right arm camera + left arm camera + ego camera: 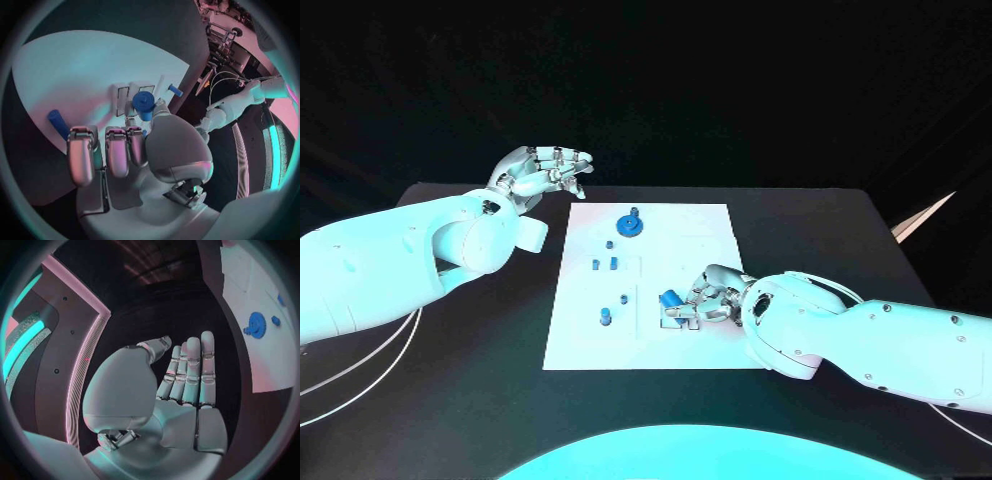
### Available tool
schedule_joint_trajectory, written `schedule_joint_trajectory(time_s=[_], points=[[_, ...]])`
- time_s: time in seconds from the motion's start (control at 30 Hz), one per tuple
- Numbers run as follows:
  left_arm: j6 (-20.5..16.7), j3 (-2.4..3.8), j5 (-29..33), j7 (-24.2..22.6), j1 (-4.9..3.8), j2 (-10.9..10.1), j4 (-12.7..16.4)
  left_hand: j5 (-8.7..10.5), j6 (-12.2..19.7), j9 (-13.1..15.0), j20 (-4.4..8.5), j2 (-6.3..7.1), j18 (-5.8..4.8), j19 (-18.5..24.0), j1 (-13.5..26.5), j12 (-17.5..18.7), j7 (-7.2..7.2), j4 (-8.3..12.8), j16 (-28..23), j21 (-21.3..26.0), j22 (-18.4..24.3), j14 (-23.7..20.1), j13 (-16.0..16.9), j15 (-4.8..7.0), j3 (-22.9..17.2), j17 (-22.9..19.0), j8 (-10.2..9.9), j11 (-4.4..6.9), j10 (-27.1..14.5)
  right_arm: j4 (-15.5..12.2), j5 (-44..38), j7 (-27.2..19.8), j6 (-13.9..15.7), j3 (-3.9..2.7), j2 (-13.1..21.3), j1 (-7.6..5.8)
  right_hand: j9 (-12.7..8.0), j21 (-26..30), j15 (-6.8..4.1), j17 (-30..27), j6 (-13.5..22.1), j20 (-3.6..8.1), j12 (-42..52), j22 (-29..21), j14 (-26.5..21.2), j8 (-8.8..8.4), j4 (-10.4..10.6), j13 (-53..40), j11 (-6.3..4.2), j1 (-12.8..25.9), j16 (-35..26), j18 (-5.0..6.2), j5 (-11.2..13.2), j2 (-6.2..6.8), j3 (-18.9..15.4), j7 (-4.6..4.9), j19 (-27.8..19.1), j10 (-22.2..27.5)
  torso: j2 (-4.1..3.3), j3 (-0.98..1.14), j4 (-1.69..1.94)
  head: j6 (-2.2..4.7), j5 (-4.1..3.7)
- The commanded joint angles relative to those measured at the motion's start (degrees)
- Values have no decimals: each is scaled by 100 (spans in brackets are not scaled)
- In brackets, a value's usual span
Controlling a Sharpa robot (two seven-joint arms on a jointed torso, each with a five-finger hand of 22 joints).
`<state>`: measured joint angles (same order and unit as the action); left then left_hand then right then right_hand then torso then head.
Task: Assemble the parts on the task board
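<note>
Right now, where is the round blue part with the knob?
In the head view the round blue part sits at the task board's far end, toward the left-hand side, nearest the raised left hand, which isn't touching it.

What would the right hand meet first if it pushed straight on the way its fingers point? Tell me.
Most likely the blue cylinder right at the fingertips of the right hand, held in its grip. The fingers already touch it. Beyond it lie other small blue parts.
</note>
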<state>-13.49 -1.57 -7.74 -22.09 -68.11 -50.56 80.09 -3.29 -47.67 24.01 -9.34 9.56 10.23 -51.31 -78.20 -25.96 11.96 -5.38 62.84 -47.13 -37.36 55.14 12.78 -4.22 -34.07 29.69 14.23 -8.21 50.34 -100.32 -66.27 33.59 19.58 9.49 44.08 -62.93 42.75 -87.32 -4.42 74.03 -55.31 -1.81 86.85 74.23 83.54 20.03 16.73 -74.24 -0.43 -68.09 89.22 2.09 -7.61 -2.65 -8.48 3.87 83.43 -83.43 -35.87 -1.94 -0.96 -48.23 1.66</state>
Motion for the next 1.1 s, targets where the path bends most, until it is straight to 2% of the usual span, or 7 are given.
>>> schedule_joint_trajectory(time_s=[0.03, 0.27, 0.53, 0.7, 1.1], points=[[10, 4, 3, -5, -3, 3, 15, 21, 81, -13, -38, -61, 28, -101, 12, -73, 14, 8, -50, 86, 74, -55, -58, -20, 75, -69, 87, -33, -94, -36, -25, -19, 14, -1, 8, 5, 250, -70, -69, 1597, -543, 71, 56, 1526, 646, 169, -2, -1406, -127, 1, 78, -170, -47, -265, -81, -154, 619, -533, 0, 1, -2, 0, 4], [12, 4, 3, -3, -3, 0, 13, 21, 99, -17, -39, -57, 29, -102, 18, -76, 17, 1, -48, 94, 79, -57, -63, -22, 74, -71, 88, -36, -110, -56, -37, -17, 14, -1, 20, 5, 252, -76, -70, 1597, -548, 72, 60, 1528, 646, 171, -2, -1409, -128, 13, 78, -171, -47, -265, -89, -156, 620, -535, -1, 0, 0, 8, 4], [9, 3, 3, 1, -3, -6, 16, 21, 99, -17, -39, -57, 29, -102, 18, -76, 17, 1, -48, 94, 79, -57, -63, -22, 74, -71, 88, -36, -110, 1, -27, 57, -215, -2, 11, 4, 270, -45, -76, 1597, -562, 80, 28, 1520, 646, 173, 2, -1390, -133, 203, 78, -165, -44, -297, -192, -160, 613, -522, -1, -6, 1, -1, 3], [10, 3, 3, 4, -3, -9, 17, 21, 99, -17, -39, -57, 29, -102, 18, -76, 17, 1, -48, 94, 79, -57, -63, -22, 74, -71, 88, -36, -110, 61, -23, 86, -251, -2, -7, 3, 275, -30, -76, 1597, -562, 81, 14, 1516, 646, 172, 1, -1382, -132, 252, 78, -162, -44, -297, -226, -160, 609, -516, -2, -3, 2, 4, -2], [18, 3, 3, 19, -4, -11, 18, 21, 103, -19, -41, -61, 29, -102, 22, -80, 18, -6, -48, 99, 82, -58, -65, -23, 73, -73, 91, -37, -114, 116, -9, 2, -269, -3, -86, 3, 335, 29, -65, 1597, -536, 73, -21, 1500, 646, 163, 6, -1371, -119, 768, 78, -151, -32, -285, -835, -144, 595, -505, -3, 1, 1, 11, -7]])
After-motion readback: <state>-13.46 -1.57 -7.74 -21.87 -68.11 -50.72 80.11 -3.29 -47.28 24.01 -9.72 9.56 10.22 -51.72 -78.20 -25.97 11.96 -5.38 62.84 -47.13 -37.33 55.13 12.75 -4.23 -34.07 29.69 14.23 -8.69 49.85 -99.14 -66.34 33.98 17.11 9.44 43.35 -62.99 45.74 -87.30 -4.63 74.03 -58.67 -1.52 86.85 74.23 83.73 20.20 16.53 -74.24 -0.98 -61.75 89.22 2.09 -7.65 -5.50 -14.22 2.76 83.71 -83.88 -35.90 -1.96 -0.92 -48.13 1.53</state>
